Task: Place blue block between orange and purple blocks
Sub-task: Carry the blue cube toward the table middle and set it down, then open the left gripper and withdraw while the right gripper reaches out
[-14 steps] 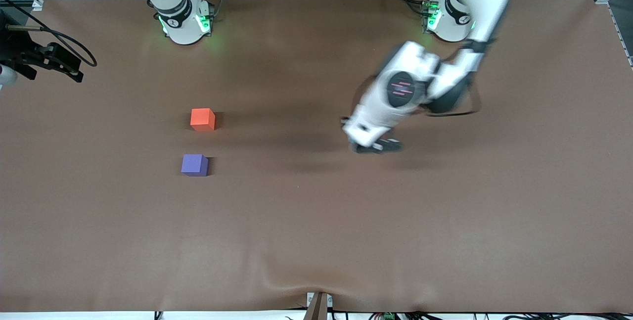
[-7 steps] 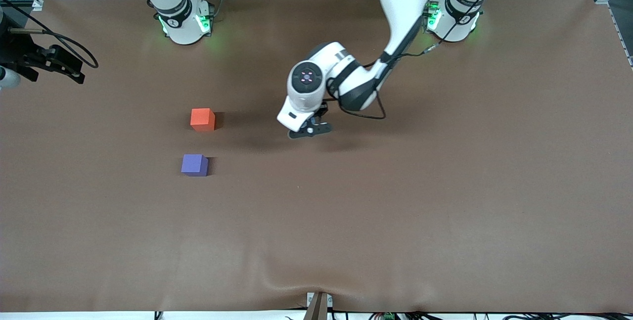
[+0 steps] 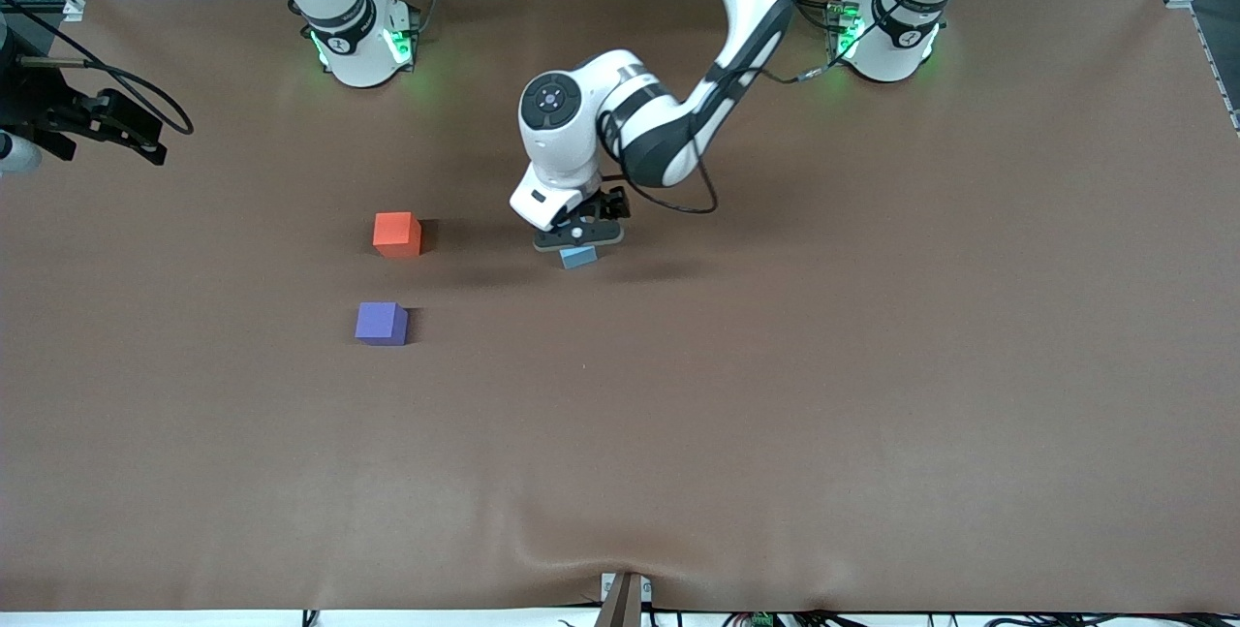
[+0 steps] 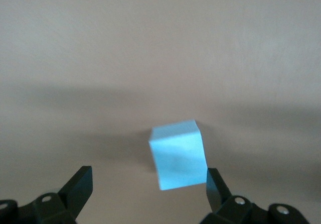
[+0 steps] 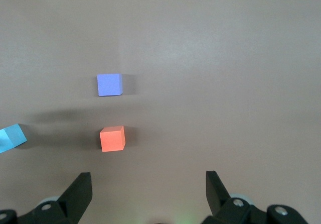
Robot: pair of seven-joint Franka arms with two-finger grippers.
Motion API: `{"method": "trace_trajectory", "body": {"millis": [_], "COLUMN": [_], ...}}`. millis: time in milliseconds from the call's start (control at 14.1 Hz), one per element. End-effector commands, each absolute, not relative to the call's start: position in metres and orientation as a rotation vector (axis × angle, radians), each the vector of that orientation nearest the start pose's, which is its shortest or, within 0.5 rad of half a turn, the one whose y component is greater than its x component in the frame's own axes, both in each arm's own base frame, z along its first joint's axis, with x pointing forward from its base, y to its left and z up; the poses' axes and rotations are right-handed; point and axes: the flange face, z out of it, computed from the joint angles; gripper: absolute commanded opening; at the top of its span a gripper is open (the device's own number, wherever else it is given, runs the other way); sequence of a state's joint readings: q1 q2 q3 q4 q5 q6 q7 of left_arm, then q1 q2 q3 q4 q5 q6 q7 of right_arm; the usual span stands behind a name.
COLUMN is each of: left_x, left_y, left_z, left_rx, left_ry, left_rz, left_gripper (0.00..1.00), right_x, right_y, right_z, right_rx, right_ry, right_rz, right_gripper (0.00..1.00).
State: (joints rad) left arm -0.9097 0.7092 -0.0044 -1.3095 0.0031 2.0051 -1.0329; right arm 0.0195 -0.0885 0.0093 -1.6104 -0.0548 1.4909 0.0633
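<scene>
The blue block appears to rest on the brown table, near its middle. My left gripper hangs just over it, open. In the left wrist view the block sits slightly turned between the open fingers, close to one fingertip, and my left gripper grips nothing. The orange block and the purple block stand toward the right arm's end, the purple one nearer the front camera, with a gap between them. My right gripper is open and empty, high over the orange block and purple block.
The table is covered by a brown cloth with a wrinkle at its near edge. My right gripper shows over the table's edge at the right arm's end. The blue block also shows in the right wrist view.
My left arm has moved closer to the table's middle. The blue block, unseen in the earlier frames, now shows under the open left gripper.
</scene>
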Motion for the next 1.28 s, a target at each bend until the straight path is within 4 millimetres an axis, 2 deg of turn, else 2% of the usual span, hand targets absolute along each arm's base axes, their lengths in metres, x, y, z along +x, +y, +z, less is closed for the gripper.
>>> {"method": "trace_trajectory", "body": {"millis": [0,142,213,284,355,427,569,711,853,995,1209], "left_x": [0.494,0.528,0.544,0.556,0.564,0.571,0.586,0.594,0.582,0.575,0.575], "left_y": [-0.514,-0.461,-0.433,-0.406,-0.383,-0.359,-0.311,-0.264,-0.221,-0.186,-0.139], "left_z": [0.413,0.448,0.458,0.466,0.471,0.477,0.484,0.485,0.481,0.484,0.492], "left_rx": [-3.121,-3.12,-3.112,-3.106,-3.09,-3.077,-3.057,-3.047,-3.037,-3.044,-3.062], "left_ry": [-0.206,-0.231,-0.224,-0.216,-0.19,-0.168,-0.13,-0.12,-0.066,-0.007,0.101], "left_rz": [-0.01,-0.014,0.0,0.028,0.066,0.104,0.17,0.221,0.268,0.293,0.3], "left_gripper": [1.0,1.0,1.0,1.0,1.0,1.0,1.0,1.0,1.0,1.0,1.0], "right_x": [0.518,0.519,0.519,0.523,0.534,0.538,0.54,0.548,0.557,0.567,0.566], "right_y": [0.008,0.007,0.007,0.005,0.004,0.006,0.026,0.075,0.112,0.138,0.207], "right_z": [0.648,0.648,0.648,0.641,0.624,0.618,0.614,0.59,0.561,0.539,0.504], "right_rx": [-3.206,-3.206,-3.206,-3.207,-3.217,-3.212,-3.203,-3.094,-3.019,-3.016,-3.02], "right_ry": [0.039,0.041,0.041,0.043,0.042,0.034,-0.021,-0.11,-0.169,-0.22,-0.306], "right_rz": [0.048,0.04,0.043,0.058,0.114,0.131,0.14,0.21,0.281,0.276,0.278], "right_gripper": [1.0,1.0,1.0,1.0,1.0,1.0,1.0,1.0,1.0,1.0,1.0]}}
